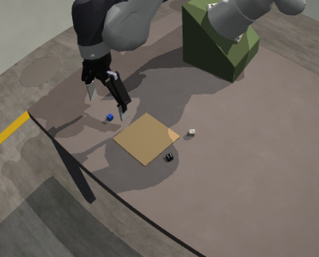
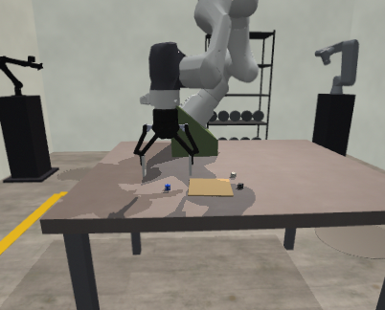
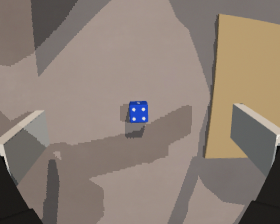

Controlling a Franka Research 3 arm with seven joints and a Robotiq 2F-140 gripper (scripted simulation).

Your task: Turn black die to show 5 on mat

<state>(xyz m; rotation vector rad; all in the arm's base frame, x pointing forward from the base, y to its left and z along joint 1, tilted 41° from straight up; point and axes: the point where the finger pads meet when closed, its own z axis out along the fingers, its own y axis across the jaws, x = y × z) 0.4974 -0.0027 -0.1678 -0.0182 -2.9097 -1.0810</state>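
Observation:
The black die (image 1: 169,157) lies on the table just off the tan mat's (image 1: 146,137) near right edge; it also shows in the exterior view (image 2: 240,186). A white die (image 1: 191,132) lies on the table beyond the mat's right corner. A blue die (image 1: 109,117) lies on the table left of the mat, with four pips up in the wrist view (image 3: 138,112). My gripper (image 1: 107,105) (image 3: 139,124) is open and empty, hanging above the blue die with a finger on each side of it. The mat's edge (image 3: 247,90) shows at the right of the wrist view.
A green wedge-shaped block (image 1: 216,41) stands at the back of the table. The table's front edge (image 1: 119,194) runs close to the mat. A shelf rack (image 2: 244,100) and other arms on black pedestals stand off the table.

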